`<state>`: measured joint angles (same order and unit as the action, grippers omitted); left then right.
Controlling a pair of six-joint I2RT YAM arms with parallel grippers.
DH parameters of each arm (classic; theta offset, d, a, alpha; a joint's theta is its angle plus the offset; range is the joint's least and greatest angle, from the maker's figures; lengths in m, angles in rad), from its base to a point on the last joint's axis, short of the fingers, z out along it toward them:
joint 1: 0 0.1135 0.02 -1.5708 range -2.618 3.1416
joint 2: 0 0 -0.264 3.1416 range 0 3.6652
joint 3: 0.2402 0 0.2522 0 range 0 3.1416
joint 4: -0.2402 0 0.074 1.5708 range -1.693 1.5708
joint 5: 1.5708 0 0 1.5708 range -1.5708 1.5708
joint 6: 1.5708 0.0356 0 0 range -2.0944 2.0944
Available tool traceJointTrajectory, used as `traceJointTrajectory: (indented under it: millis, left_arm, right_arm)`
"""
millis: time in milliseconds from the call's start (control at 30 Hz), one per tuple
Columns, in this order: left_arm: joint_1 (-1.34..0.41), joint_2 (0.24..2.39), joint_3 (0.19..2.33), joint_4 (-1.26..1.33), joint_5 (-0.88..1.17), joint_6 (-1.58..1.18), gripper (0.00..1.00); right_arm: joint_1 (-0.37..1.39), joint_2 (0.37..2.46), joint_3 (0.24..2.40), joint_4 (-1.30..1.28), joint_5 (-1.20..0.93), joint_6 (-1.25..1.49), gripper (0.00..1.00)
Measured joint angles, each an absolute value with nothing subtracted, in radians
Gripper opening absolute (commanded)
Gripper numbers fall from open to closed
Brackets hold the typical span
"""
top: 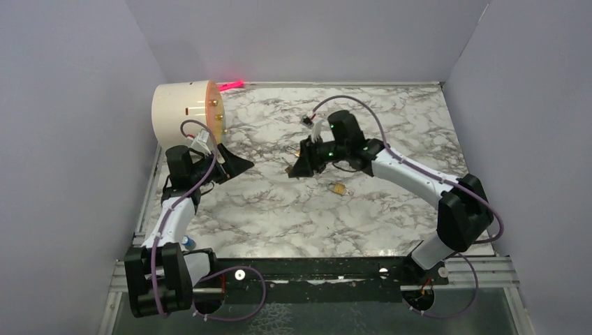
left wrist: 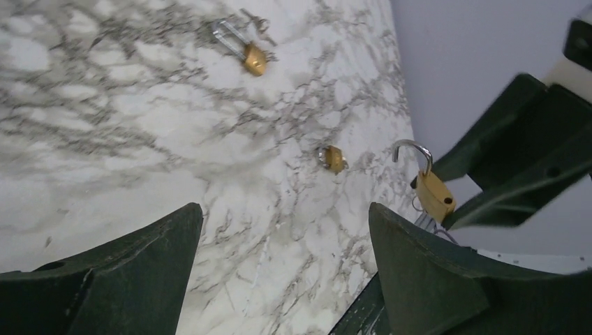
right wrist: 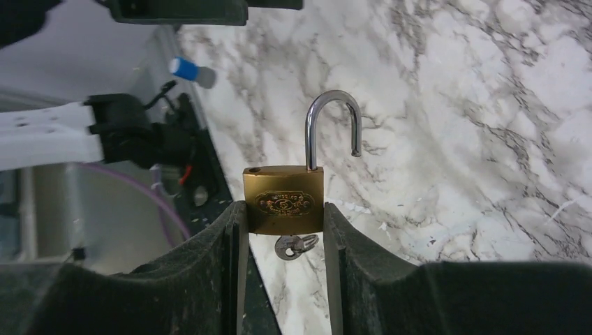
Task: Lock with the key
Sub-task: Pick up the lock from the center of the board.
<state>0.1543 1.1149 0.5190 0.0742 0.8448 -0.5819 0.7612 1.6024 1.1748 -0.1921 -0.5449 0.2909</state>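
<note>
A brass padlock (right wrist: 283,199) with its steel shackle (right wrist: 334,122) swung open is pinched by its sides in my right gripper (right wrist: 283,209), which is shut on it. The key (right wrist: 293,246) sticks out of the lock's underside, between the fingers. In the top view the right gripper (top: 301,166) holds the padlock (top: 288,169) just above the middle of the marble table (top: 279,216). My left gripper (top: 237,164) hangs open and empty to the left of it, pointing at it. In the left wrist view the held padlock (left wrist: 434,194) shows beyond the left gripper (left wrist: 286,230).
A small brass padlock (top: 338,188) lies on the table near the right gripper. A second padlock with a long shackle and keys (left wrist: 253,59) lies farther off. A white drum with pegs (top: 185,112) stands at the back left. Grey walls enclose the table.
</note>
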Motion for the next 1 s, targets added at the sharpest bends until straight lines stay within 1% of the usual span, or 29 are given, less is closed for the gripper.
traceJointTrajectory:
  millis: [67,133,267,367,500,567,733,800,1000]
  left_arm:
    - [0.133,1.09,0.514,0.154,0.895,-0.616,0.92]
    - [0.096,1.068,0.519,0.209,0.927,-0.633,0.95]
    - [-0.057,1.038,0.591,0.296,0.989,-0.635,0.98]
    - [-0.144,1.037,0.662,0.348,1.019,-0.622,0.98]
    - [-0.172,1.037,0.704,0.388,1.034,-0.596,0.97]
    - [-0.172,1.04,0.71,0.392,1.042,-0.586,0.95]
    - [-0.173,1.068,0.728,0.395,1.114,-0.577,0.91]
    - [-0.174,1.073,0.729,0.395,1.158,-0.578,0.89]
    - [-0.197,1.076,0.726,0.397,1.261,-0.583,0.75]
  right_arm:
    - [0.663,1.588,1.188,-0.174,-0.723,0.283,0.32]
    - [0.627,1.592,1.194,-0.171,-0.852,0.276,0.33]
    - [0.623,1.62,1.204,-0.173,-1.105,0.269,0.34]
    - [0.629,1.633,1.206,-0.171,-1.221,0.272,0.34]
    - [0.629,1.633,1.206,-0.165,-1.298,0.276,0.34]
    - [0.629,1.631,1.206,-0.165,-1.314,0.279,0.34]
    - [0.629,1.613,1.191,-0.159,-1.335,0.281,0.34]
    - [0.629,1.607,1.186,-0.158,-1.336,0.281,0.34]
    - [0.629,1.602,1.186,-0.158,-1.336,0.286,0.34]
